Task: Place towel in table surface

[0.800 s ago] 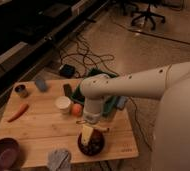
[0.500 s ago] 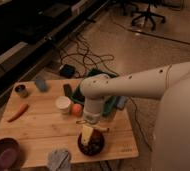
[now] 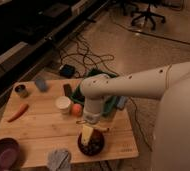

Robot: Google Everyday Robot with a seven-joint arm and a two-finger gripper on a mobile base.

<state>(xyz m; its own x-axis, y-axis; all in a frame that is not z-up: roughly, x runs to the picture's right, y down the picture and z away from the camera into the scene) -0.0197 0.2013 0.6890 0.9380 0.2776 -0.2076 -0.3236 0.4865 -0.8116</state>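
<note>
The grey crumpled towel lies on the wooden table at its front edge, left of a dark bowl. My white arm reaches in from the right. My gripper hangs straight down just over the dark bowl, about a hand's width to the right of the towel and apart from it. A pale yellowish piece shows at the gripper's tip, over the bowl.
A purple bowl sits at the front left corner. A carrot, a can, a blue-grey block, a white cup and an orange stand farther back. A green tray is behind the arm. Cables lie on the floor beyond.
</note>
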